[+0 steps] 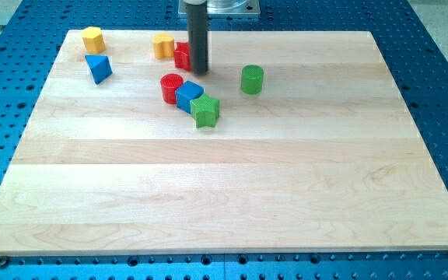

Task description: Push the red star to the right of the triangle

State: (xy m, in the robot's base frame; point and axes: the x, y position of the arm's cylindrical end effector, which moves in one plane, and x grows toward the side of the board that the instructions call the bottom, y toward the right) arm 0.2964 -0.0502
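Observation:
The red star point(181, 56) lies near the view's top, partly hidden behind my rod. My tip point(199, 72) touches or nearly touches its right side. The blue triangle point(98, 68) lies at the upper left, well to the left of the star. A yellow heart-like block point(162, 45) sits right against the star's left side.
A yellow hexagon point(92, 38) sits above the triangle. A red cylinder point(171, 87), a blue cube point(189, 96) and a green star point(205, 111) cluster below my tip. A green cylinder point(252, 79) stands to the right. The wooden board point(224, 194) lies on a blue perforated table.

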